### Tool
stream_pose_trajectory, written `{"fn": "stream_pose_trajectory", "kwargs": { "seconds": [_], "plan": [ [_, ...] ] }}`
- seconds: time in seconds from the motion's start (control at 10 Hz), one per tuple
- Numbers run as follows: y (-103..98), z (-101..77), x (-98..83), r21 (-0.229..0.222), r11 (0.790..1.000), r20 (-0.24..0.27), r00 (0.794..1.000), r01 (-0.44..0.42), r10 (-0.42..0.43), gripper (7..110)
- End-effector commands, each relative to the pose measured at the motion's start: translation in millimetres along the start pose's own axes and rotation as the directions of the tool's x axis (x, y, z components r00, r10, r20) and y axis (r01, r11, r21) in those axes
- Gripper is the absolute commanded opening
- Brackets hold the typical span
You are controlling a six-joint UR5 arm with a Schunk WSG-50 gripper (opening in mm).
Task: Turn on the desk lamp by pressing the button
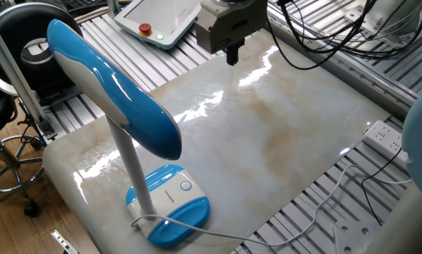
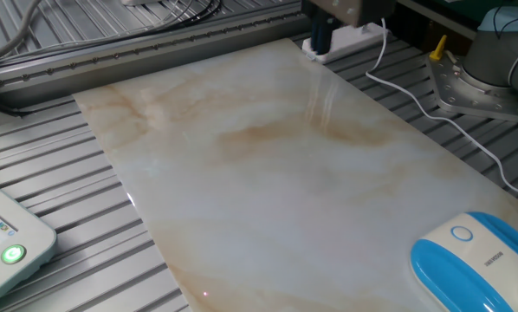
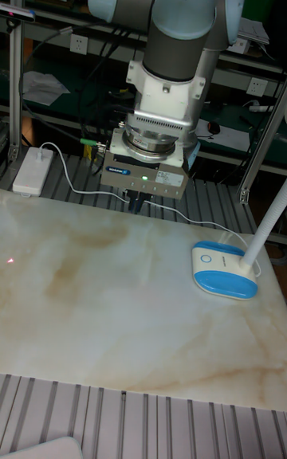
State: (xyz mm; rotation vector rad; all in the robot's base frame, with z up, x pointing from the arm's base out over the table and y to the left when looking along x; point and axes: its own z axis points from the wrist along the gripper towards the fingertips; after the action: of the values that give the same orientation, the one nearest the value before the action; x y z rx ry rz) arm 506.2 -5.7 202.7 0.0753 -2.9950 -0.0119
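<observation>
Tabletop [image 1: 281,134] with lamp at one end, gripper at the other.

Marble-patterned slab, bare between the two. Desk lamp [image 1: 119,106] standing upright at the near corner in one fixed view, oval head tilted out over the blue-and-white base, likely parked there to leave the base reachable from above. Gripper [image 1: 233,55] hanging well apart from the lamp, above the far edge, fingers pointing straight down as if readied for a vertical press; opening cannot be told from any view. Button [image 1: 186,186] on the base top, facing up, beside the stem foot, not yet reached.
</observation>
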Motion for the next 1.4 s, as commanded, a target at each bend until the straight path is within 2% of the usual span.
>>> {"fn": "stream_pose_trajectory", "kwargs": {
  "seconds": [0.0, 0.2, 0.4, 0.8, 1.0, 1.2, 1.3],
  "plan": [
    [15.6, -1.2, 24.8, -0.026, 0.99, -0.01, 0.991, 0.137, -0.137, 7],
    [17.2, 5.2, 37.4, 0.027, 0.993, 0.012, 0.993, 0.119, -0.119, 7],
    [26.9, 16.2, 48.0, 0.021, 0.996, 0.056, 0.995, 0.087, -0.088, 7],
    [43.3, 37.0, 68.5, 0.023, 1.0, 0.097, 0.995, 0.012, -0.014, 7],
    [50.8, 49.4, 68.6, 0.02, 1.0, 0.145, 0.989, 0.024, -0.026, 7],
    [65.2, 55.3, 73.5, -0.01, 0.998, 0.155, 0.987, 0.055, -0.052, 7],
    [70.1, 57.1, 73.1, -0.009, 0.996, 0.166, 0.982, 0.09, -0.087, 7]
  ]
}}
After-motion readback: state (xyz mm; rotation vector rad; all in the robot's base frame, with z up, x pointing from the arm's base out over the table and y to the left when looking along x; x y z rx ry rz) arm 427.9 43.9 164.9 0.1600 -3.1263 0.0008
